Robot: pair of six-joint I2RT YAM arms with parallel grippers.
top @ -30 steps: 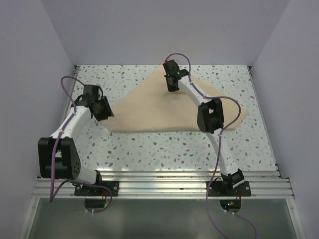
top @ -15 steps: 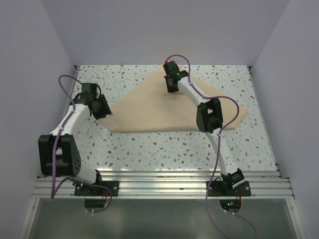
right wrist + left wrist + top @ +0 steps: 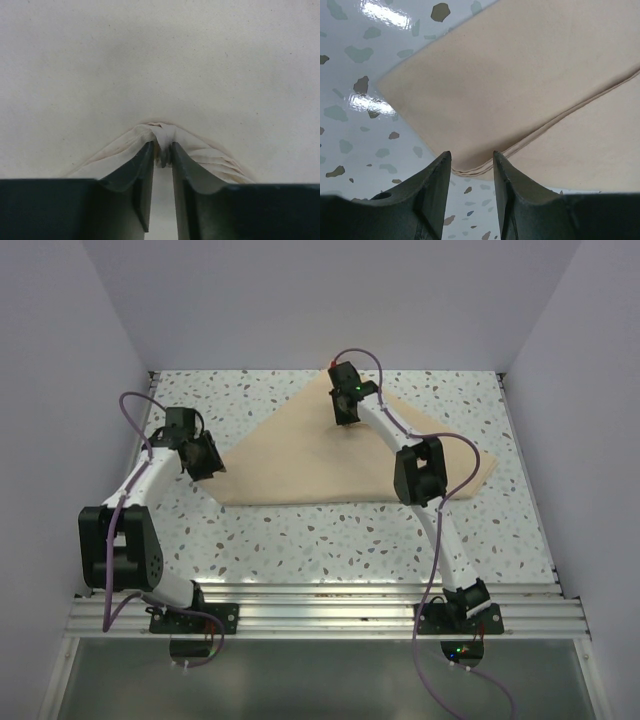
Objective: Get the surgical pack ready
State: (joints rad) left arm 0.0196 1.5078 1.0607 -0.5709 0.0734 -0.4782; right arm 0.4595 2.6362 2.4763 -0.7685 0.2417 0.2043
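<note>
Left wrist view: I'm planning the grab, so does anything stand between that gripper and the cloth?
Nothing visible does. The left gripper is open at the cloth's folded corner, with only bare table beside it.

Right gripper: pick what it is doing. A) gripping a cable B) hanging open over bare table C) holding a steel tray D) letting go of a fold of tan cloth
D: the right wrist view shows the right gripper letting go of a bunched fold of the tan cloth.
</note>
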